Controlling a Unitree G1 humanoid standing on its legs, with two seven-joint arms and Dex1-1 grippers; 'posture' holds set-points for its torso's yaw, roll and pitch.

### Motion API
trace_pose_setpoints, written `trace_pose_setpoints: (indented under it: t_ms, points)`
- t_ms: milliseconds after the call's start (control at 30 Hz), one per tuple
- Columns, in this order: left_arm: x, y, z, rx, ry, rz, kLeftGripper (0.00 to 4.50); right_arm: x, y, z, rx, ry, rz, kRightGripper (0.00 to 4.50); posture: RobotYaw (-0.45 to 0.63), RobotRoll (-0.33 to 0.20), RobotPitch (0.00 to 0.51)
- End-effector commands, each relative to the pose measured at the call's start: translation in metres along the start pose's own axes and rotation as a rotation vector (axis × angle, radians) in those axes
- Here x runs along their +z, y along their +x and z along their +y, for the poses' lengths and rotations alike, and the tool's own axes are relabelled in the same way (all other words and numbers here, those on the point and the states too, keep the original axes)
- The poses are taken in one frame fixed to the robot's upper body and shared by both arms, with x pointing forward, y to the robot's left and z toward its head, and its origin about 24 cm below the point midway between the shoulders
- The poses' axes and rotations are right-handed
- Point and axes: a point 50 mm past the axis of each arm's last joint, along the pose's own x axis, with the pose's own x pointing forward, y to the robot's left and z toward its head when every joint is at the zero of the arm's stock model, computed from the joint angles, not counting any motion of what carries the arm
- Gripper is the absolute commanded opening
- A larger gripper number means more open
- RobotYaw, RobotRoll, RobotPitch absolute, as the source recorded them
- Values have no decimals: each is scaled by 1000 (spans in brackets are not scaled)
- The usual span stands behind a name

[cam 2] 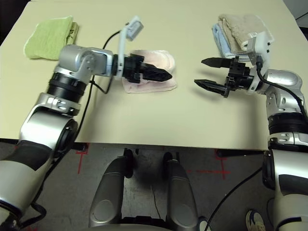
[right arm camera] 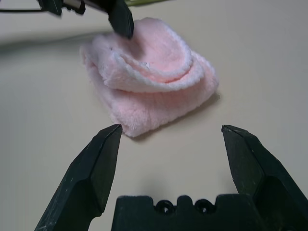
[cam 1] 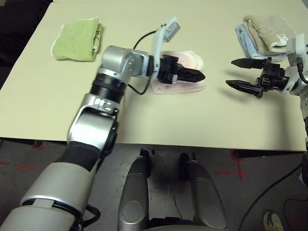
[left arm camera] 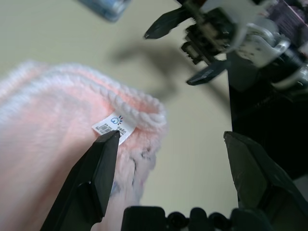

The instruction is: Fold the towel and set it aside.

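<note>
At table centre, the folded towel (right arm camera: pixel 149 86), soft, light and prone to unfolding, lies released beneath the open-jawed left gripper (cam 2: pixel 161 74); grasp its stacked edges together.

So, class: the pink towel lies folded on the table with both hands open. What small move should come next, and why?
Probably lift the left hand clear of the pink towel. It hangs open over the folded towel, holding nothing, and the right hand waits open beside it.
</note>
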Motion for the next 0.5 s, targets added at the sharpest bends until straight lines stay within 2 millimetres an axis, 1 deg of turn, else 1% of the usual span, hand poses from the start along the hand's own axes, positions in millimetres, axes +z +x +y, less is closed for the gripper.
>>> trace_pose_setpoints:
  t_ms: [33, 133, 200, 300, 333, 433, 500]
  points:
    - [14, -15, -9, -107, 133, -42, 4481, 5, 9, -1, 23, 11, -29, 4500, 109, 0, 306]
    - [24, -35, -9, -93, 204, -117, 4481, 11, 18, -3, 28, 26, -75, 4500, 115, 0, 302]
    - [25, -44, -8, -75, 252, -153, 4481, 14, 23, -4, 35, 39, -101, 4500, 122, 0, 299]
    - [19, -54, -4, -57, 299, -183, 4481, 17, 32, -3, 63, 46, -119, 4500, 126, 0, 298]
    - [14, -56, -2, -55, 316, -180, 4481, 17, 35, -3, 78, 48, -121, 4500, 133, 0, 298]
    - [-5, -60, 5, -42, 361, -160, 4500, 20, 42, -3, 117, 45, -123, 3838, 136, 0, 298]
    - [-14, -60, 7, -51, 396, -130, 4500, 22, 43, -4, 127, 39, -120, 3146, 137, 0, 298]
